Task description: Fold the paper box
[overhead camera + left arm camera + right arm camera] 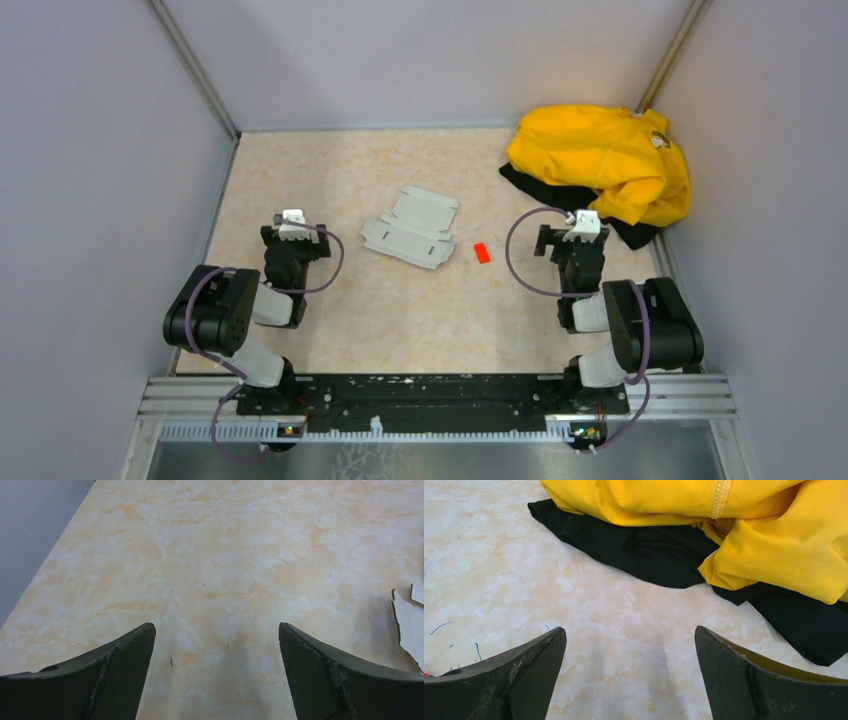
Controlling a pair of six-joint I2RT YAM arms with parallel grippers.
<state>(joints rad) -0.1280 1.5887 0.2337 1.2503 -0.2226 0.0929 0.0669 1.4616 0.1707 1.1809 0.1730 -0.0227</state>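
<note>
In the lower left of the overhead view the left arm (215, 315) sits folded, its bulky elbow joint pulled back toward the base rail and its forearm pointing toward the top of the frame. The left pincer (216, 628) is low over the marbled beige surface (400, 320), its jaws spread wide with only bare surface between them. The paper box (415, 228) lies flat and unfolded just left of the frame's centre, a pale die-cut sheet with flaps and tabs. It is to the right of the left pincer and apart from it; only its corrugated edge shows at the right border of the left wrist view. Just right of the sheet, not touching it, lies a small red block (482, 252). Further right the right arm (650, 325) mirrors the left, folded with its elbow near the rail. The right pincer (630, 632) is also spread and holds nothing. Beyond it, in the upper right, a crumpled yellow garment (605, 160) lies on a black cloth (649, 550).
</note>
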